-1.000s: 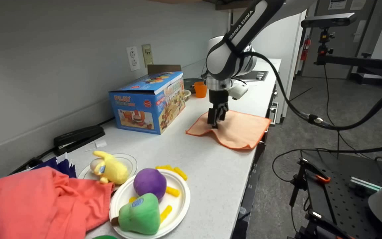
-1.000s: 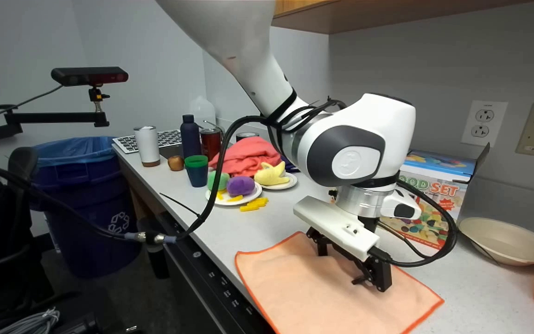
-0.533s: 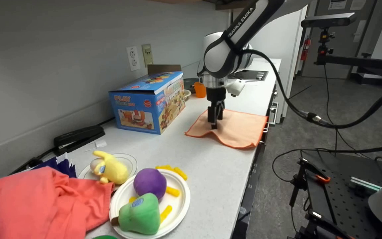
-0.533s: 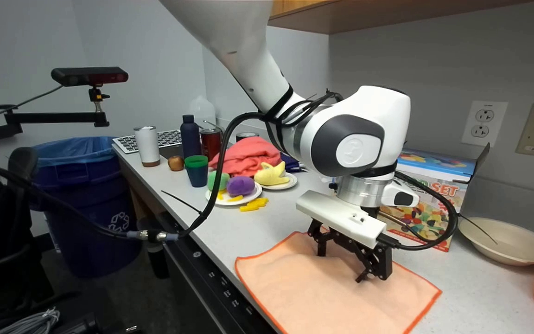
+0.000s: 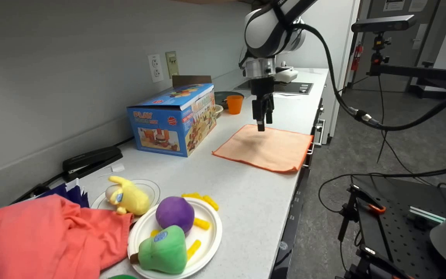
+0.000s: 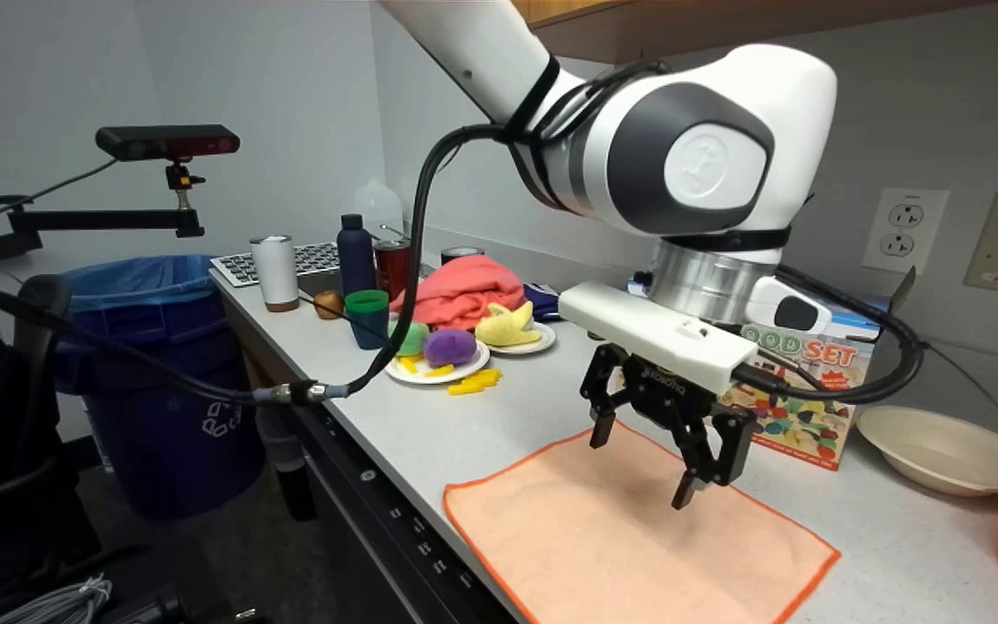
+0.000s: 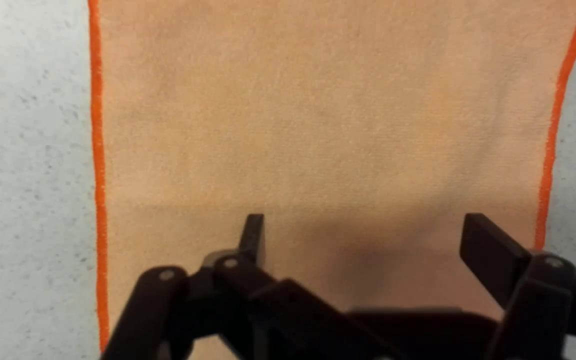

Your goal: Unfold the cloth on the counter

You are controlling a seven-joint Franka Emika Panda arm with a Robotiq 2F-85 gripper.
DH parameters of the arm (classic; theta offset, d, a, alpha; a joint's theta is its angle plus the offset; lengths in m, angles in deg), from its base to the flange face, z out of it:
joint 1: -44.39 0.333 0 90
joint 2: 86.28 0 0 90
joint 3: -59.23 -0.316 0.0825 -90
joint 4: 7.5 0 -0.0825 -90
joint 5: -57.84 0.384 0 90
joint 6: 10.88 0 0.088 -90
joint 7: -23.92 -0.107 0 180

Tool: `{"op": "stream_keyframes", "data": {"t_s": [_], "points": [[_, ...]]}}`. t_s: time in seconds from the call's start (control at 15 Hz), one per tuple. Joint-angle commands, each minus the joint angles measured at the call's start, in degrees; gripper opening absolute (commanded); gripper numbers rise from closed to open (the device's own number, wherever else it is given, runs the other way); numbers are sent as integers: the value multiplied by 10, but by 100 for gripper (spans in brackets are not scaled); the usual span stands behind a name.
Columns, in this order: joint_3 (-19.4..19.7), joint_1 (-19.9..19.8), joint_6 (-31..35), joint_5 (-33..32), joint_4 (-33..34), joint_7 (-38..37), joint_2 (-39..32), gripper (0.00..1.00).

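– claw (image 6: 640,472) got anything?
– nope, fingers spread wide, nada btwn them. hangs above the cloth (image 6: 586,555), pointing down, tips off the fabric.
– why up there?
– my guess: so it won't drag the cloth about. nothing worth pinching rn, imo.
– cloth's where, exactly?
– right under the claw, on the counter (image 5: 246,201), reaching past both fingers. on the side away from the toy box (image 5: 161,120) its hem runs by the counter's front edge; can't tell if it overhangs.
– and that box?
– other side of the claw, nr the wall (image 5: 72,77). prob set back to leave room for spreading. coral-red fabric (image 5: 52,236) is bunched, well apart from the claw; not our one, i'd say.
– ok, how's the cloth look?
– thin, plain, pale salmon, bright orange hem. one layer afaict, no flap folded over. wrist view: faint crease just ahead of the fingertips, plus a dark streak, ripple or shadow, can't tell which. one hem bows inward.
– so, done?
– nearly or fully, i reckon. corner by the front edge looks a bit wavy, so maybe a quick pat there.
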Motion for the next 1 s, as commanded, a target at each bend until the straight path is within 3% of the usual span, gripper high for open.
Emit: {"op": "stream_keyframes", "data": {"t_s": [0.0, 0.6, 0.67, 0.93], "points": [[12, -6, -46, 19, -28, 10, 78, 100], [35, 3, -34, 86, -90, 5, 177, 100], [34, 7, -42, 63, -57, 1, 142, 100], [39, 8, -42, 71, -75, 1, 160, 100]]}}
